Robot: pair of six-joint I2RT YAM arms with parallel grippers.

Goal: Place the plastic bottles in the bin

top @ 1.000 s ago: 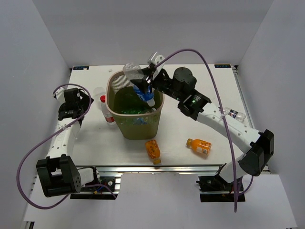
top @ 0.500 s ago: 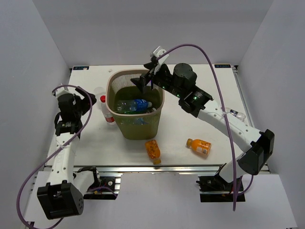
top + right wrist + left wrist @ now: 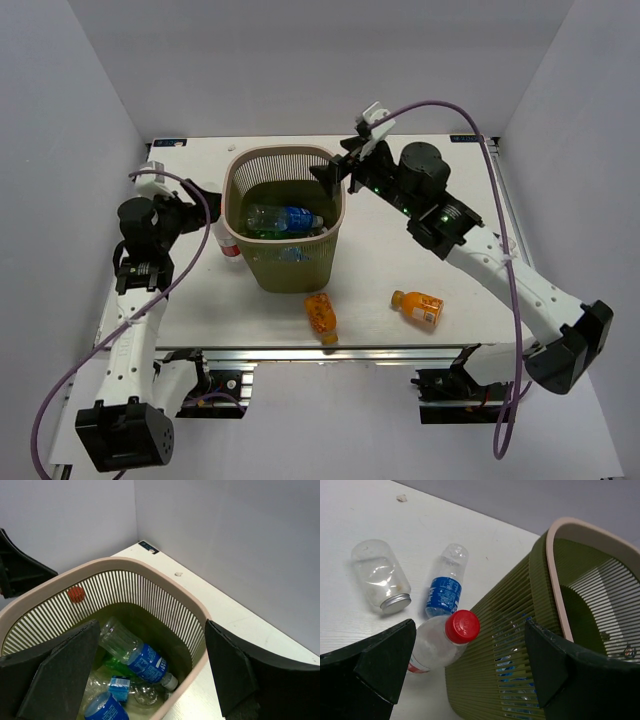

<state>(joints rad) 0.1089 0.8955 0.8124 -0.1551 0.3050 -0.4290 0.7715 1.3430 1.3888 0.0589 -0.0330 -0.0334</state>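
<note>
Both grippers are spread wide and hold nothing. The left gripper (image 3: 470, 635) hangs at 9 o'clock of the olive-tan latticed plastic bin (image 3: 290, 268). Its jaws straddle the clear red-capped plastic bottle (image 3: 440, 642), which stands hard against the bin's wall and apparently touches it. The right gripper (image 3: 150, 630) hovers over the rim at about 2 o'clock. Below it, a clear blue-labelled bottle (image 3: 142, 659) and a green bottle (image 3: 116, 664) already lie inside.

The tight spot on the left looks like the main hazard. One finger would have to come down between bottle and lattice, so it could catch the wall and shove or tip the light bin. A smooth, round bottle pinched off-centre may also squirt out and roll across the white bench (image 3: 230, 300).

Just beyond it, at 10 o'clock, lie a second blue-labelled clear bottle (image 3: 445, 587) and a squat clear silver-capped bottle (image 3: 380, 580). A sideways sweep could scatter both.

Two orange bottles (image 3: 320, 313) (image 3: 420, 307) wait at 6 and 4 o'clock. The nearer one lies close to the bench's front edge, so a nudge might send it off.
</note>
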